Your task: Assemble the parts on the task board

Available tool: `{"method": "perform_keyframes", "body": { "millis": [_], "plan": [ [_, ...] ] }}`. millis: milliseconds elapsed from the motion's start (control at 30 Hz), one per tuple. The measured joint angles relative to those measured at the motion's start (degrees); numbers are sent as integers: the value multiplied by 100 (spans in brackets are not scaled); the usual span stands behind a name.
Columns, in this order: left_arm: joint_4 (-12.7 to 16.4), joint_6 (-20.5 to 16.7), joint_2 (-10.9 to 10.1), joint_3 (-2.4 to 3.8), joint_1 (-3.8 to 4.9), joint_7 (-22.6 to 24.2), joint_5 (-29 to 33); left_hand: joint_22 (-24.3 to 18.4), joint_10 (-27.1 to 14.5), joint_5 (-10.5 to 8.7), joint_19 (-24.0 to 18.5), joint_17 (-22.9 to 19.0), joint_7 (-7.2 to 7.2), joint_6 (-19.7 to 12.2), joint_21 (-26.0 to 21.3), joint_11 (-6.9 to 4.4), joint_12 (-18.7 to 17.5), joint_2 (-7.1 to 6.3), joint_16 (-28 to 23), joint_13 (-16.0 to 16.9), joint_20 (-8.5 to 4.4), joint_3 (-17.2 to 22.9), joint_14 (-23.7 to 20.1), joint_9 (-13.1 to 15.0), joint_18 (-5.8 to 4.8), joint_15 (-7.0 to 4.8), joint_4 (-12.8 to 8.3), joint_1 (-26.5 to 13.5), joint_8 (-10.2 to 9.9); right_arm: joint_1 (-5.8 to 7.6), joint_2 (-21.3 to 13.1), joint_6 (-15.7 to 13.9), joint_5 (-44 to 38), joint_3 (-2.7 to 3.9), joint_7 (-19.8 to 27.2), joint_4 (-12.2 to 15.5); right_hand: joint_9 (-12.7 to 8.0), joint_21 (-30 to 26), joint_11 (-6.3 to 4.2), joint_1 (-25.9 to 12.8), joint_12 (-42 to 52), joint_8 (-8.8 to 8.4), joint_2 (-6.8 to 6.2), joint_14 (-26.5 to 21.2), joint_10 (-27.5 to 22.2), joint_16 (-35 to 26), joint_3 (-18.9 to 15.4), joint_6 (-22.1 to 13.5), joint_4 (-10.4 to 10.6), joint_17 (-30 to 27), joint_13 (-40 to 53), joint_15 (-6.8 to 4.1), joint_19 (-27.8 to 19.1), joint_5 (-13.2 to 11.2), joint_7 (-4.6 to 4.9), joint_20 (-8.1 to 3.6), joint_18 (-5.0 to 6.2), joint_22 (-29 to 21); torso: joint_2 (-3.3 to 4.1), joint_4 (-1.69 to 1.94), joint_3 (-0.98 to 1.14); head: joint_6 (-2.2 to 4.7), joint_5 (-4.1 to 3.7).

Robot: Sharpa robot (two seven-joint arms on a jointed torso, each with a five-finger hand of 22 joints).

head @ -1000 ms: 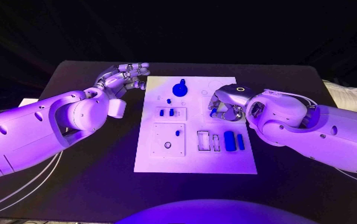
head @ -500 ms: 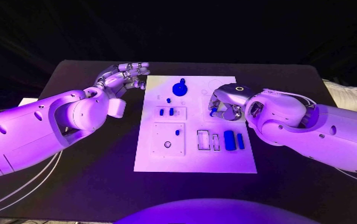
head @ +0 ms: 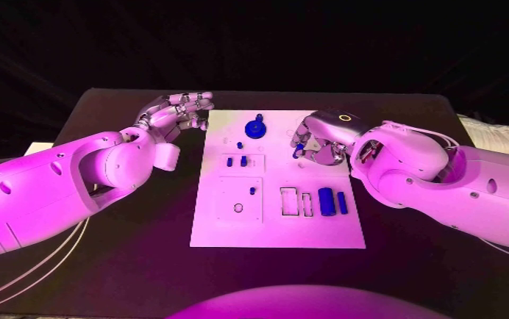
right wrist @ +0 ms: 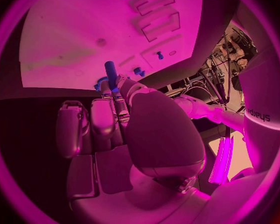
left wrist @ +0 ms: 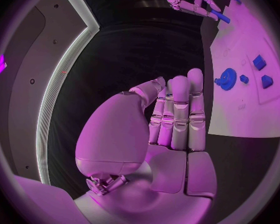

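my right hand (right wrist: 124, 134) pinches a blue peg (right wrist: 110, 69) by its end; it could slip. left hand (left wrist: 171, 119) holds nothing, fingers straight.

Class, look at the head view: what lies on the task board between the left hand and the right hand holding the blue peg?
In the head view, between the left hand and the right hand with its peg lies the round blue part on the board.

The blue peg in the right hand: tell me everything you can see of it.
The blue peg is a slim, smooth, round-ended stick that looks like plastic. The right hand pinches its upper end between fingertips, so most of its length juts out free. It is held above the task board, near the far right part, touching nothing but the fingers.
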Motion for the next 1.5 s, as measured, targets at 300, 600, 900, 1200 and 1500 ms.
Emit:
{"method": "perform_keyframes", "body": {
  "millis": [300, 600, 900, 1200, 1500],
  "plan": [
    [-20, 7, 29, 0, -29, -2, -2, 0, 0, 0, 0, 0, 0, 0, 0, 0, 0, 0, 0, 0, 0, 0, 0, 0, -1, 0, 0, 0, 0, 0, 281, -158, 328, 47, 29, 379, -1, -2, 21, 6, -47, 0, 6, 0, 21, 0, 8, 0, -8, 8, -12, 0, 7, 7, 0, 8, 0, -1, 3, 13, -3, 20, 43],
    [-26, 21, 69, 0, -33, -5, -3, 0, 0, 0, 0, 0, 0, 0, 0, 0, 0, 0, 0, 0, 0, 0, 0, 0, 0, 0, 0, 0, 0, -399, 970, -142, 487, 29, 158, 389, -2, -2, 21, 6, -70, 0, 6, 0, 21, 0, 16, 0, -16, -9, -11, 1, 7, 13, 0, 8, 0, -2, 14, 16, -7, -13, 125],
    [-33, 36, 99, 0, -35, -10, -4, 1, -19, 0, 0, 1, 0, 0, 0, 19, 0, 0, 0, 6, 0, -16, -1, 0, -1, 1, -16, 0, 0, -672, 1362, -44, 456, -94, 316, -6, -3, -3, 21, 6, -96, 0, 6, 0, 21, 0, 23, 0, -24, -10, -8, 1, 7, 50, 0, 8, 0, -2, 13, 16, -15, -56, 226],
    [-39, 44, 116, 0, -36, -12, -10, 1, -19, 0, 0, 1, 0, 0, 0, 19, 0, 0, 0, 6, 0, -16, -2, 1, 0, 2, -16, 0, 0, -745, 1461, 72, 429, -193, 396, -197, -4, -3, 22, 6, -129, -1, 7, 0, 21, 0, 30, -20, -31, -9, 0, 1, 7, 50, 19, 8, 0, -3, 16, 7, -7, -81, 257],
    [-43, 53, 124, 0, -36, -16, -17, 1, -19, 0, 0, 1, 0, 0, 0, 19, 0, 0, 0, 5, 0, -16, -2, 1, -1, 2, -16, 0, 0, -752, 1484, 166, 407, -211, 422, -257, -4, -3, 22, 7, -153, -1, 7, 0, 21, 0, 31, -20, -32, -9, -6, 1, 7, 50, 19, 8, 0, -3, 19, 4, 1, -105, 263]
  ]
}}
